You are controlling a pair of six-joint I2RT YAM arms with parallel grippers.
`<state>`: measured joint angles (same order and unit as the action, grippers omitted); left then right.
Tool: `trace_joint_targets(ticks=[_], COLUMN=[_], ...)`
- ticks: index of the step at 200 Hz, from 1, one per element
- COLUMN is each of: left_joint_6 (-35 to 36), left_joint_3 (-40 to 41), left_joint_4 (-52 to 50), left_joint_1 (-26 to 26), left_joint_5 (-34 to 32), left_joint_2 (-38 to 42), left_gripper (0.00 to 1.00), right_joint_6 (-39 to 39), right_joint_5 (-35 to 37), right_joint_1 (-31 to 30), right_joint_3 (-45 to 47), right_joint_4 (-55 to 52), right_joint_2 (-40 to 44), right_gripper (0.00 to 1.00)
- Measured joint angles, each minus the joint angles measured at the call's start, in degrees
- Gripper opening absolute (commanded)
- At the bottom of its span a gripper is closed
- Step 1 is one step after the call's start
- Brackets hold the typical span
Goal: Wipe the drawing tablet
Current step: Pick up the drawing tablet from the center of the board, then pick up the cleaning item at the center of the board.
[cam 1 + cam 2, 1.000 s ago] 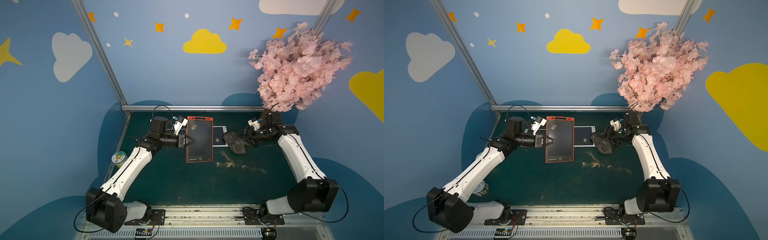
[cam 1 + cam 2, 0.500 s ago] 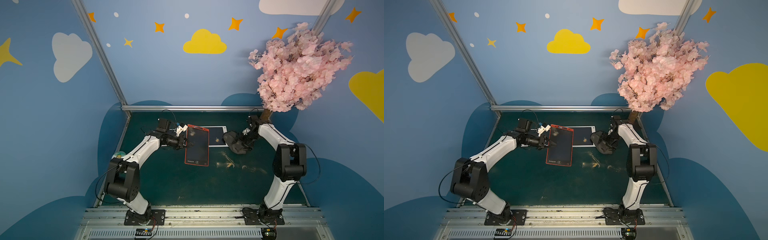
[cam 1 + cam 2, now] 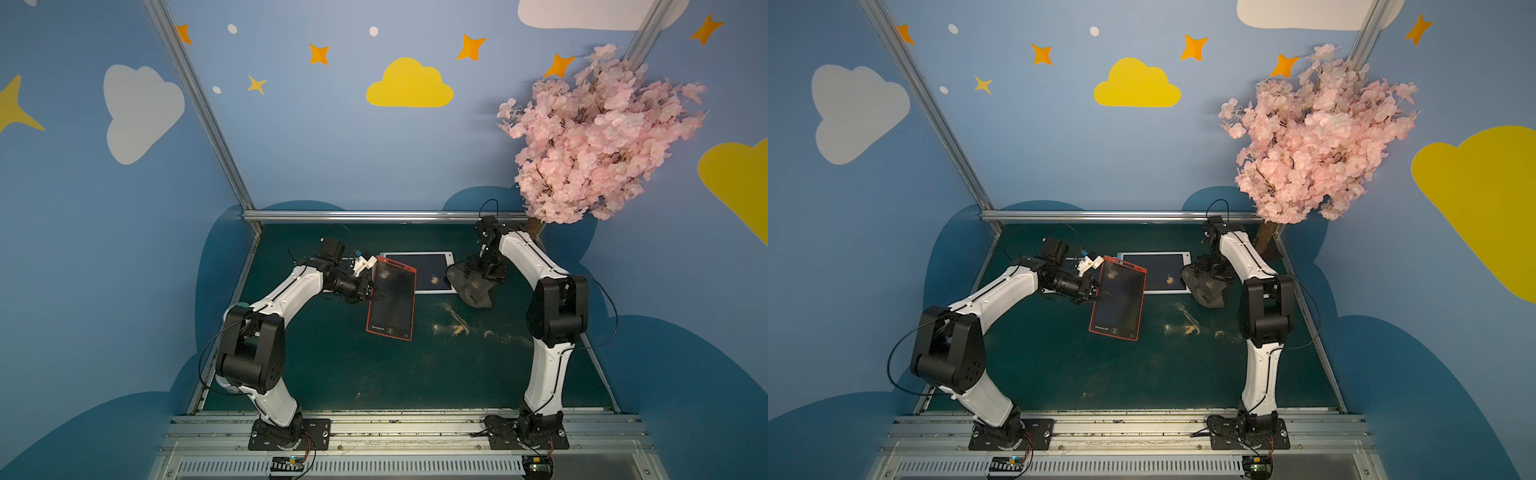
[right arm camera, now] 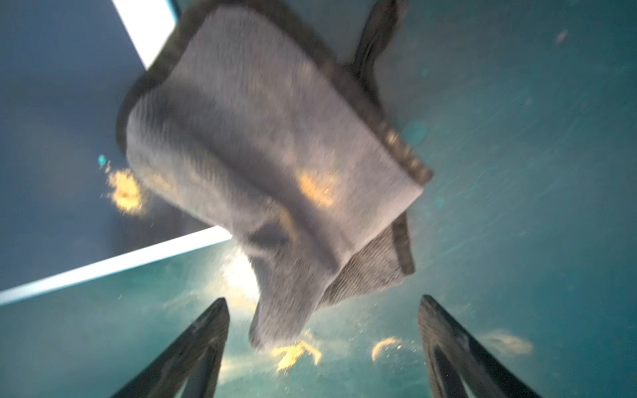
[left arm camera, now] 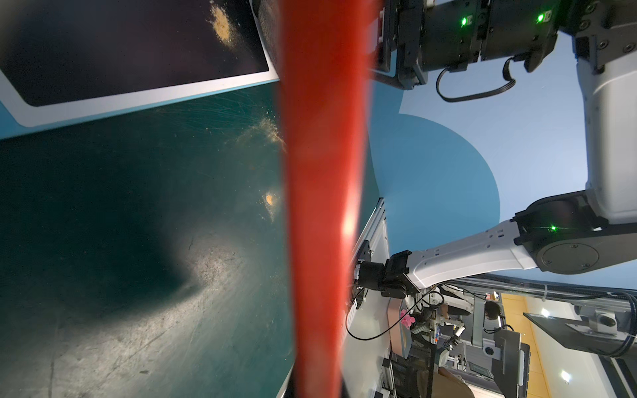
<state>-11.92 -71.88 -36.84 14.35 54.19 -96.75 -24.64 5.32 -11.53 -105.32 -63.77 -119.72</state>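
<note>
White arms with black joints, thin black cables

The blurred edge of a red drawing tablet crosses the whole view, close to the lens. To one side of it a white-framed tablet lies on the green surface, with tan powder on its dark screen. More powder dots the surface beside the red edge. The right arm stands beyond its other side.

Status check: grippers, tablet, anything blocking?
Left gripper shut on red tablet, held tilted, smudge on screen. Right gripper open, fingers apart over grey cloth, not gripping. Orange powder on white tablet and mat.
</note>
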Motion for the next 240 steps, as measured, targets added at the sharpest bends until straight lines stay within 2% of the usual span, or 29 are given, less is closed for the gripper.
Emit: trace_joint_targets(ticks=[22,37,64,75,83,100,107,159,178,207,240], left_joint_6=[0.1,0.1,0.2,0.2,0.2,0.2,0.2,0.2,0.2,0.2,0.2], left_joint_3=[0.1,0.2,0.4,0.4,0.4,0.4,0.4,0.4,0.4,0.4,0.4], left_joint_4=[0.0,0.0,-0.2,-0.2,-0.2,-0.2,-0.2,-0.2,-0.3,-0.2,-0.2], left_joint_1=[0.0,0.0,0.0,0.0,0.0,0.0,0.0,0.0,0.0,0.0,0.0], left_joint_5=[-0.1,-0.2,-0.5,-0.8,-0.9,-1.2,-1.3,-1.4,-1.5,-1.4,-1.4], left_joint_2=[0.0,0.1,0.6,0.9,1.0,1.4,1.5,1.7,1.7,1.7,1.7], left_gripper=[0.03,0.03,0.03,0.03,0.03,0.03,0.03,0.03,0.03,0.03,0.03], right_joint_6=[0.0,-0.4,-1.6,-2.1,-2.1,-2.6,-3.0,-4.0,-5.0,-6.7,-8.2], right_joint_5=[-1.2,-2.0,-3.2,-3.8,-4.2,-5.6,-6.4,-6.5,-2.4,6.8,15.3], right_joint_1=[3.2,5.0,6.7,6.6,6.5,6.5,6.6,9.7,11.7,14.3,14.5], right_joint_3=[-0.9,-3.5,-5.5,-5.3,-5.1,-4.2,-4.0,-0.9,1.9,5.5,5.8], right_joint_4=[-0.2,-0.8,-0.9,-0.9,-0.8,-0.4,-0.1,1.7,1.8,1.9,1.9], right_joint_2=[-2.4,-5.3,-9.4,-10.3,-10.6,-10.7,-10.7,-9.4,-5.6,4.9,13.6], right_gripper=[0.71,0.61,0.55,0.48,0.41,0.08,0.0,0.0,0.0,0.0,0.0])
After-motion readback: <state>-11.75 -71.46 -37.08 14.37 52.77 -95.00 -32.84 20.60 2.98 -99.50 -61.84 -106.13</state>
